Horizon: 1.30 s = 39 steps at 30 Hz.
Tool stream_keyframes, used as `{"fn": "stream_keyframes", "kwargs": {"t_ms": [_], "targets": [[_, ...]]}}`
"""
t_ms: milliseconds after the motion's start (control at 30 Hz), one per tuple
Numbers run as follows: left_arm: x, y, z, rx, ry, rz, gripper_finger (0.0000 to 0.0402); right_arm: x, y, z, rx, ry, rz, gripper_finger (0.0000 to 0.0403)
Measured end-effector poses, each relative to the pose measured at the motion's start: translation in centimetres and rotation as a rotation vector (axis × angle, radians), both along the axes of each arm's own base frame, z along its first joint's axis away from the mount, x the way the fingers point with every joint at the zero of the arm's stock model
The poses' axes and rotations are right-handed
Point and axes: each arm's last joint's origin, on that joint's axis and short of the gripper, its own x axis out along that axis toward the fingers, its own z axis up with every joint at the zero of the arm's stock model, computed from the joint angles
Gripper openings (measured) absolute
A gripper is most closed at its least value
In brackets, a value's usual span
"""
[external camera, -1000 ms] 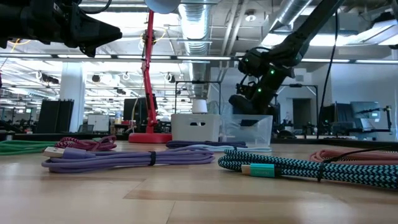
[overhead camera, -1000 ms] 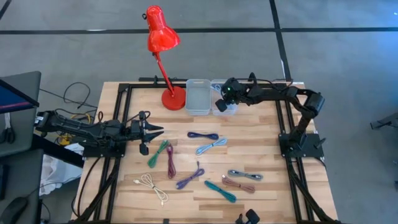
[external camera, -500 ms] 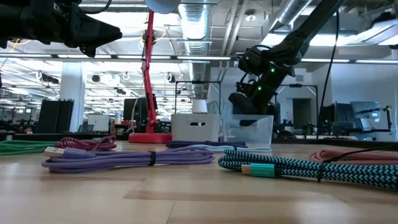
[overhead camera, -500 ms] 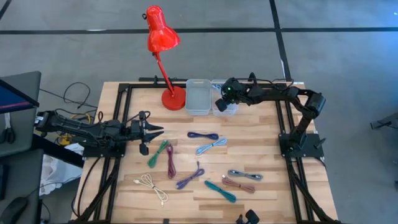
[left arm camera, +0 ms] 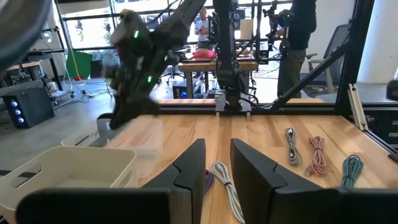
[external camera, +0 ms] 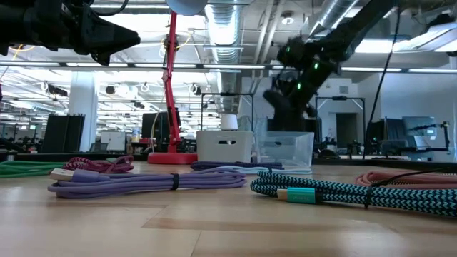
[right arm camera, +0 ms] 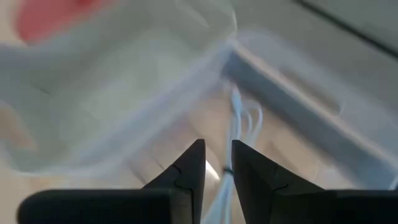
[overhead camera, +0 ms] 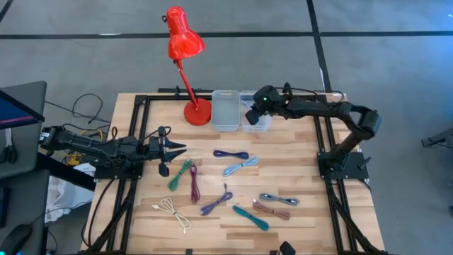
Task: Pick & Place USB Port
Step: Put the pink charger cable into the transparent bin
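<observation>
The right hand [overhead camera: 250, 117] hangs over the clear bin [overhead camera: 256, 112] at the far edge of the desk [overhead camera: 297, 170], its fingers a narrow gap apart and empty, with a light blue USB cable [right arm camera: 235, 134] lying coiled in the bin beneath them. The left hand [overhead camera: 170, 150] is held up at the desk's left side, fingers slightly apart, near the green cable [overhead camera: 180, 174] and the other loose cables.
</observation>
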Motion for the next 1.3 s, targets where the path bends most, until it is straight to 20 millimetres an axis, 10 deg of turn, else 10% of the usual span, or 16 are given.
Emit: {"fn": "stream_keyframes", "kwargs": {"t_ms": [600, 1300], "targets": [[0.0, 0.0, 0.0, 0.000, 0.000, 0.000, 0.0076, -4.5, 10.7, 11.4, -0.173, -0.197, 0.330, 0.0071], [0.0, 0.0, 0.0, 0.000, -0.002, -0.001, 0.0076, -4.6, 14.0, 12.2, -0.171, -0.238, 0.458, 0.0071]]}}
